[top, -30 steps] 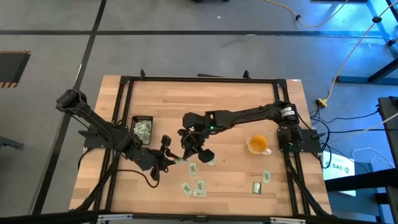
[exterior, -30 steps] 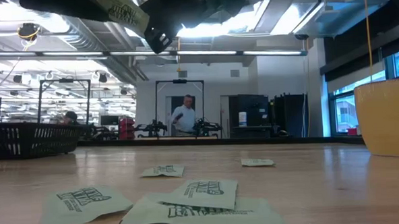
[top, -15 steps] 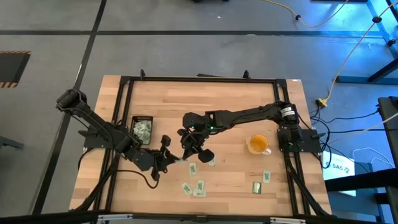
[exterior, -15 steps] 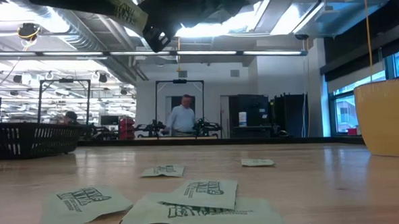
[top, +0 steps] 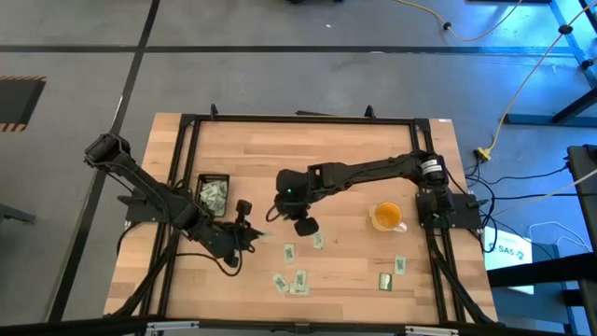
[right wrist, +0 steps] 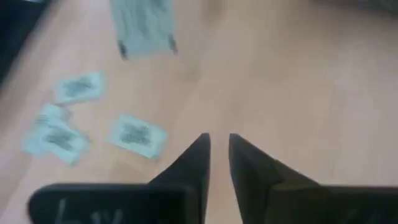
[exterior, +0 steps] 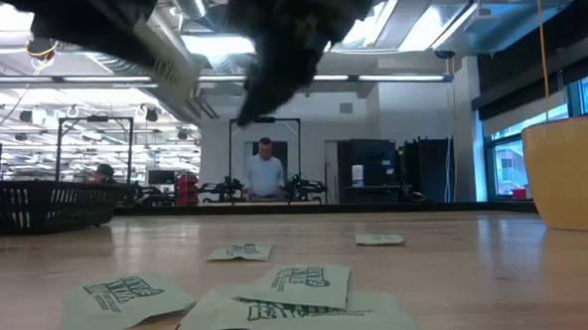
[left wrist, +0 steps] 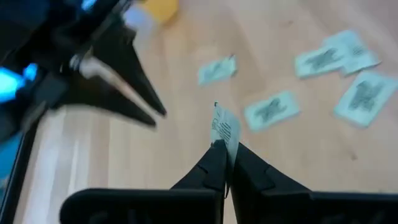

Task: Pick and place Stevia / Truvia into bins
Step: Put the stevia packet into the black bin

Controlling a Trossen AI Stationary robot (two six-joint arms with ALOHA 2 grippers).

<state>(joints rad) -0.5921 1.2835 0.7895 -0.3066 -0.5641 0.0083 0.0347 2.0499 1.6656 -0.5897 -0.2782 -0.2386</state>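
Left claw (left wrist: 224, 152) pinched on one sachet (left wrist: 224, 127), frame centre-left in high view. Right claw (right wrist: 217, 146) narrowly parted, empty. Bin (top: 213, 193) already holds several sachets — roughly six loose sachets (top: 291, 281) remain on desk (top: 354, 149), lower centre.

Grey floor (top: 84, 56) with dark stripes; bright ceiling lights (exterior: 400, 78) beyond.

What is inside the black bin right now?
The black bin holds a loose heap of green-and-white sachets. How many cannot be counted, and anything beneath the heap is covered.
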